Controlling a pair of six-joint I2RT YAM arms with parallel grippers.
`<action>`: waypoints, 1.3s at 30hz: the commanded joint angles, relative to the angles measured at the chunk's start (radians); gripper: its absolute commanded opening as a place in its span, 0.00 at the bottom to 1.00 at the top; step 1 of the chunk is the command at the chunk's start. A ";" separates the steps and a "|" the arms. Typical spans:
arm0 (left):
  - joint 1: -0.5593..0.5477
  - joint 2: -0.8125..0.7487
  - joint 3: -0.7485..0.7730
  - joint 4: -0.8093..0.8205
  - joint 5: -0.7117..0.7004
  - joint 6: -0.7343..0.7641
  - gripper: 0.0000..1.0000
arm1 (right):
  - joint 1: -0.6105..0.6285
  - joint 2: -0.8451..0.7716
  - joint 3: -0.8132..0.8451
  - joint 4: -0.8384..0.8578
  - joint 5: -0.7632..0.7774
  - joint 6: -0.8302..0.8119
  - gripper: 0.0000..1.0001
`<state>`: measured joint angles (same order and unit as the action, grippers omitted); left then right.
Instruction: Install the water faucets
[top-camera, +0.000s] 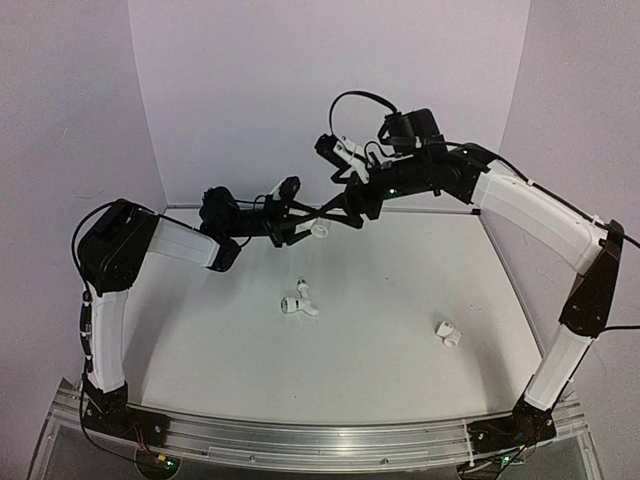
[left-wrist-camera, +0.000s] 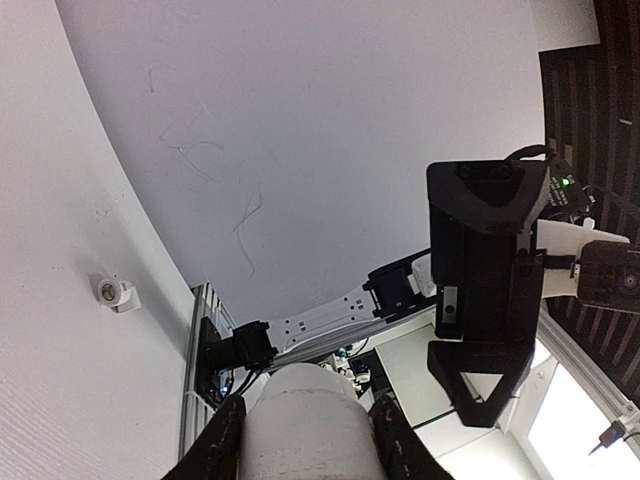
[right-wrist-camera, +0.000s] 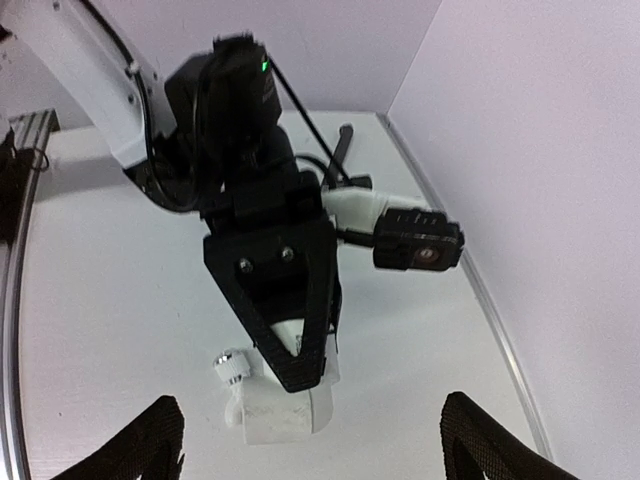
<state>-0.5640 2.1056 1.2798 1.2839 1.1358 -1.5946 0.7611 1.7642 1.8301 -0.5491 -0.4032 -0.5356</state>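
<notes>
Barely begun: left hand (left-wrist-camera: 308, 440) grips one faucet (right-wrist-camera: 285, 408), right hand (right-wrist-camera: 325, 445) spread wide (empty); another faucet (top-camera: 298, 304) and fitting (top-camera: 447, 334) lie on counter (top-camera: 400, 270).

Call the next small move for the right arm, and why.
Likely ease the right gripper forward and close on the exposed end of the faucet. Its jaws stand wide open and aimed at that part, which the left gripper clamps, knob sticking out to one side. The right jaws touch nothing yet, so a short approach seems the next step.
</notes>
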 joint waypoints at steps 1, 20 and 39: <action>-0.009 -0.098 0.067 0.219 -0.052 -0.065 0.00 | -0.005 -0.053 -0.004 0.125 -0.113 0.049 0.87; -0.061 -0.324 0.092 0.217 -0.166 -0.156 0.00 | -0.004 -0.028 0.182 0.175 -0.305 0.148 0.93; -0.088 -0.365 0.059 0.219 -0.186 -0.130 0.00 | 0.047 0.029 0.225 0.143 -0.298 0.107 0.75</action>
<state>-0.6441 1.8001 1.3327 1.3094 0.9642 -1.7294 0.8066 1.7973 2.0529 -0.4205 -0.6983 -0.4160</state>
